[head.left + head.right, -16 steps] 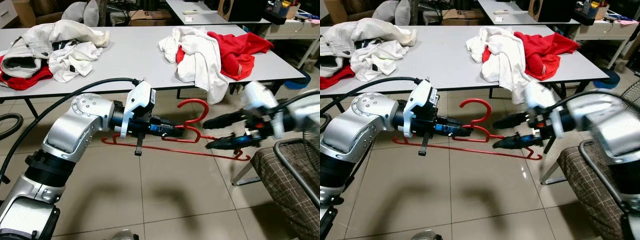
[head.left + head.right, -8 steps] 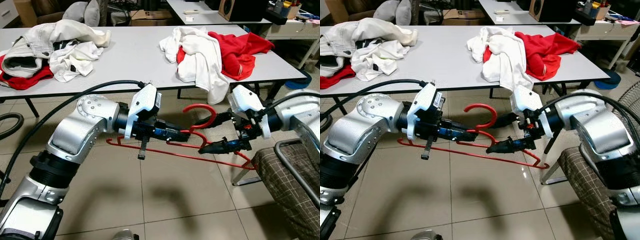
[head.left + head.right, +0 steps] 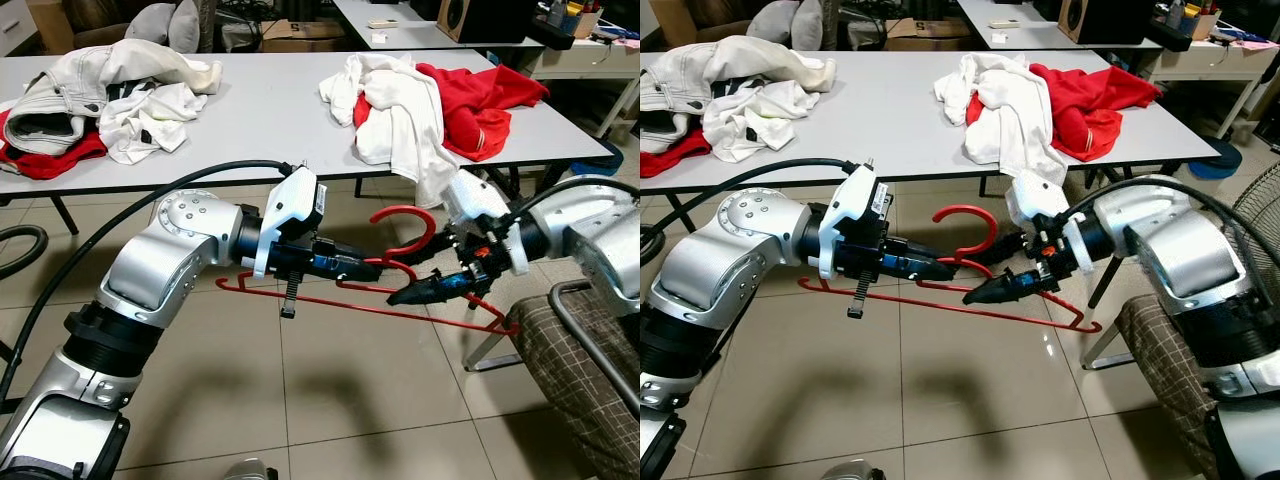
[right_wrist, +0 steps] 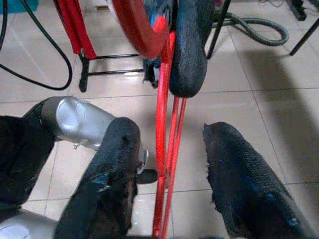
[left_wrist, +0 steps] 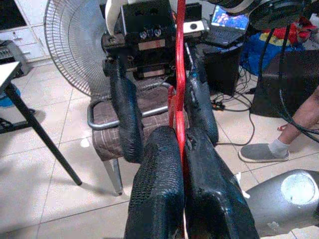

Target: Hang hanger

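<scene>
Red hanger (image 3: pixel 400 262) is held in mid-air over the floor, in front of the desk (image 3: pixel 250 120), hook up. Left claw (image 3: pixel 372 268) clenched on hanger near the neck; in the left wrist view the fingers (image 5: pixel 159 199) pinch the red wire tight. Right claw (image 3: pixel 405 295) released, jaws apart, straddling the hanger's shoulder wire w/o contact. Judgement: handover in progress. Rec: centre wire between right pads, clench fully, only then release left. Keep hook upright. No rail seen yet. Clothes (image 3: pixel 420 100) on desk well apart.
</scene>
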Robot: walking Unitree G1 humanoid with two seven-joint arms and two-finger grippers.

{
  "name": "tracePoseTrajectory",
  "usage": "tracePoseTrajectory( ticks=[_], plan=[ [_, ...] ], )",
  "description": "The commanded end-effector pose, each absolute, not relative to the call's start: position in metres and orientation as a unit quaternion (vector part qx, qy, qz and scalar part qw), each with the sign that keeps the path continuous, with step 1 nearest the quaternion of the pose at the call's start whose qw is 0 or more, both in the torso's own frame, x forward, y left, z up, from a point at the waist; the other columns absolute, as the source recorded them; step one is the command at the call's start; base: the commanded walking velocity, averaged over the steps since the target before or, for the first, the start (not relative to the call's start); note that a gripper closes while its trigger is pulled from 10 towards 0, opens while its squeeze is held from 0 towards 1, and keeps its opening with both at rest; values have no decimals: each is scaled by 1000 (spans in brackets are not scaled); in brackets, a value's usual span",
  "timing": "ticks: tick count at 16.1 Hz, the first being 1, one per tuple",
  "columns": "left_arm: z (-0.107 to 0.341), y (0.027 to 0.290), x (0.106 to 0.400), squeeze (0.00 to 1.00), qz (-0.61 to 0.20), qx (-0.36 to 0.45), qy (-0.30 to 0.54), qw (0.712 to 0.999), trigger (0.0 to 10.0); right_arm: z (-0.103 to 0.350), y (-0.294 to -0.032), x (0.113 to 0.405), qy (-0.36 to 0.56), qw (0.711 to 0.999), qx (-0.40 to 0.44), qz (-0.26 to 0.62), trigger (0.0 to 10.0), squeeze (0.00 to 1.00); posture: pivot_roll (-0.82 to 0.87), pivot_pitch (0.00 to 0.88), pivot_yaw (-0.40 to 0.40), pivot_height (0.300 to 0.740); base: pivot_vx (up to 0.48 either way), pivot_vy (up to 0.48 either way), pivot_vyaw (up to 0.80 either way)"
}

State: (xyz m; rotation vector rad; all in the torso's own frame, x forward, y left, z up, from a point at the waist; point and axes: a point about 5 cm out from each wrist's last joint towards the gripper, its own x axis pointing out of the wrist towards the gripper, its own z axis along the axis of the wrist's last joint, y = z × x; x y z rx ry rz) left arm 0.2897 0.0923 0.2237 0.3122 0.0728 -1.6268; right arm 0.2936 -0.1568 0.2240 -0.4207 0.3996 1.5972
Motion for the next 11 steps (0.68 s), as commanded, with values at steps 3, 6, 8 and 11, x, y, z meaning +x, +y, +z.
tracePoseTrajectory(
  ticks=[3,6,8,11],
  plan=[
    [232,90,292,0,-721,159,27,674,0,227,-157,296,189,654,-200,705,0,0,-43,0,-12,740,0,0,0],
    [232,90,292,0,-720,160,27,675,0,226,-159,297,196,653,-203,703,0,0,-44,0,-11,740,0,0,0],
    [231,90,293,0,-720,161,27,675,0,225,-159,297,195,653,-202,703,0,0,-44,0,-11,740,0,0,0],
    [231,90,293,0,-720,162,28,674,0,226,-157,298,191,653,-202,704,0,0,-45,0,-11,740,0,0,0]
  ],
)
